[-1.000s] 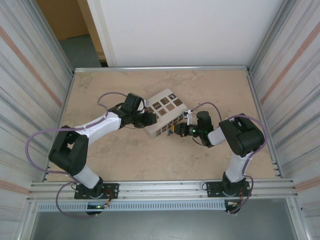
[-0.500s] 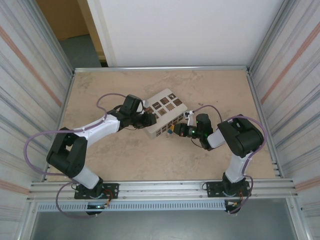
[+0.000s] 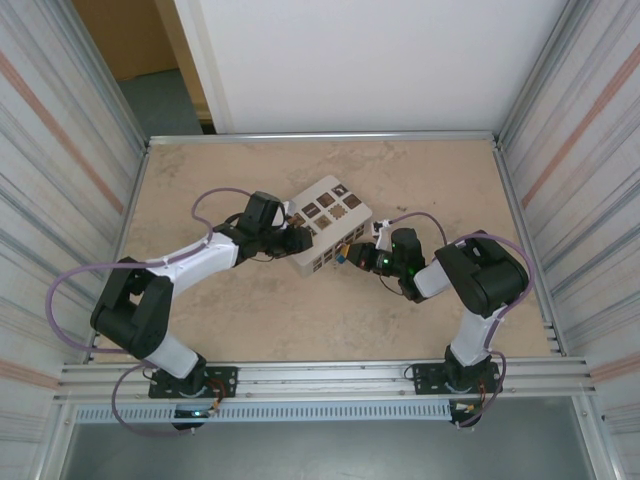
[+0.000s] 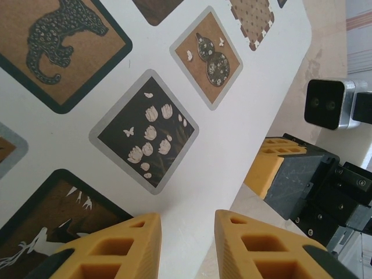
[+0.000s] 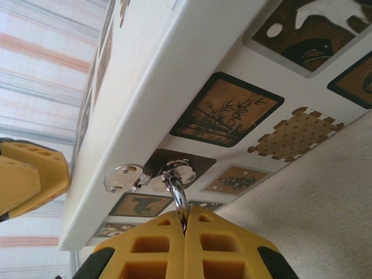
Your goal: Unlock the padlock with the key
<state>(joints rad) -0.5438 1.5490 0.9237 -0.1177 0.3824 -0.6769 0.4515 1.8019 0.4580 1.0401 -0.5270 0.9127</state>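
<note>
The pale box (image 3: 330, 225) with dark picture squares lies mid-table between my arms. In the right wrist view a chrome shackle (image 5: 177, 192) of the padlock hooks through the box's metal hasp (image 5: 125, 177). It runs down into my right gripper (image 5: 185, 216), which is shut on it. The blue body is hidden behind the pads there, and shows as a tiny blue speck, the padlock (image 3: 343, 256), at the right gripper (image 3: 352, 258). The key is hidden. My left gripper (image 4: 187, 218) stands part open, its tips against the box's top face (image 4: 221, 133) at its edge, clamping nothing; seen from above, the left gripper (image 3: 297, 241) is at the box's left side.
Striped walls close in the table on the left and right, with a rail along the near edge. The right gripper's dark body (image 4: 314, 186) and camera (image 4: 328, 104) sit just past the box edge in the left wrist view. A left finger (image 5: 26, 174) shows beside the box (image 5: 145, 75).
Both arms and the box have shifted very slightly. The right wrist has edged a little toward the box. Neither gripper has changed its opening.
</note>
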